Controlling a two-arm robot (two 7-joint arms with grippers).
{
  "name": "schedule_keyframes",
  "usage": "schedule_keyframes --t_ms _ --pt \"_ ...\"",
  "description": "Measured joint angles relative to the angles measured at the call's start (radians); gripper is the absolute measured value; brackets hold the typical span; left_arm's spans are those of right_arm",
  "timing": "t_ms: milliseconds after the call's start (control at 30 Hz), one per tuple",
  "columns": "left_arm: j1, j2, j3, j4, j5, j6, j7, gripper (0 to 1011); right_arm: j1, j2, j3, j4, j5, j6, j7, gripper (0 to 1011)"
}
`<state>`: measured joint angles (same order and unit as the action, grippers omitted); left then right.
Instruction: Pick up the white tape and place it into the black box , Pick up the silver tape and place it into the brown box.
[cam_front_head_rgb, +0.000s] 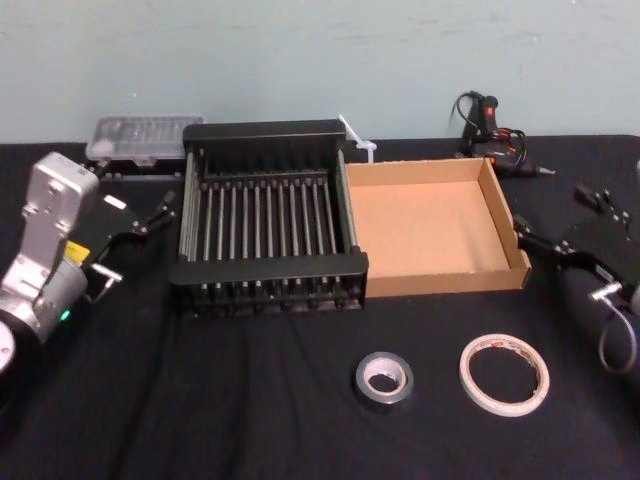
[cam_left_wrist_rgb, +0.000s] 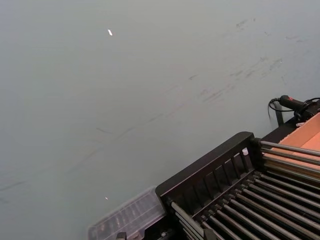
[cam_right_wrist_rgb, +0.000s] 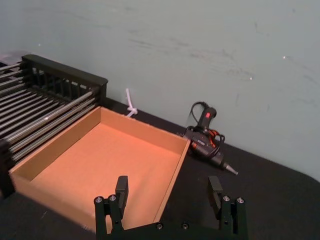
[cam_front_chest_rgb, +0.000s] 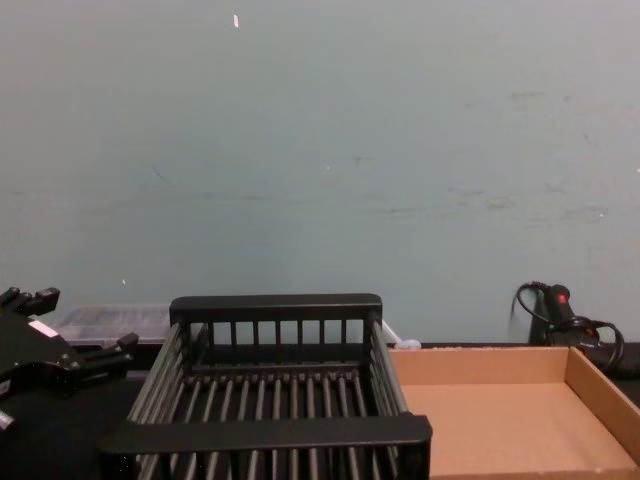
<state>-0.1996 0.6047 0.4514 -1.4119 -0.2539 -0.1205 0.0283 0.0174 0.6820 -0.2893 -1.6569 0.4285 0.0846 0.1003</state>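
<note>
Before anything is lifted, line up the first pick

As the head view has it, the whitish roll of tape with red printing (cam_front_head_rgb: 504, 374) lies on the black cloth-covered surface (cam_front_head_rgb: 250, 420), near the dark grey-silver roll of tape (cam_front_head_rgb: 384, 381), both in front of the black slatted plastic crate (cam_front_head_rgb: 268, 270) and the shallow brown cardboard tray (cam_front_head_rgb: 436, 232). The left gripper (cam_front_head_rgb: 135, 243) hangs left of the crate, the right gripper (cam_front_head_rgb: 568, 222) right of the tray, each with jaws apart. The left wrist view looks across the crate. In the right wrist view the jaws stand wide above the tray's near corner. The chest view puts the left gripper beside the crate. To lift the white roll well, I judge the right arm should drop one jaw inside the ring, one outside, and rise clear
</note>
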Motion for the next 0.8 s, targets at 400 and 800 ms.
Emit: schedule_keyframes --t_ms 400,800 --pt "0.000 0.000 0.000 0.000 0.000 0.000 0.000 1001 -0.146 0.080 0.083 -0.120 0.043 0.067 0.054 1002" --pt "0.000 0.000 0.000 0.000 0.000 0.000 0.000 1002 -0.215 0.103 0.105 -0.166 0.060 0.160 0.105 1002"
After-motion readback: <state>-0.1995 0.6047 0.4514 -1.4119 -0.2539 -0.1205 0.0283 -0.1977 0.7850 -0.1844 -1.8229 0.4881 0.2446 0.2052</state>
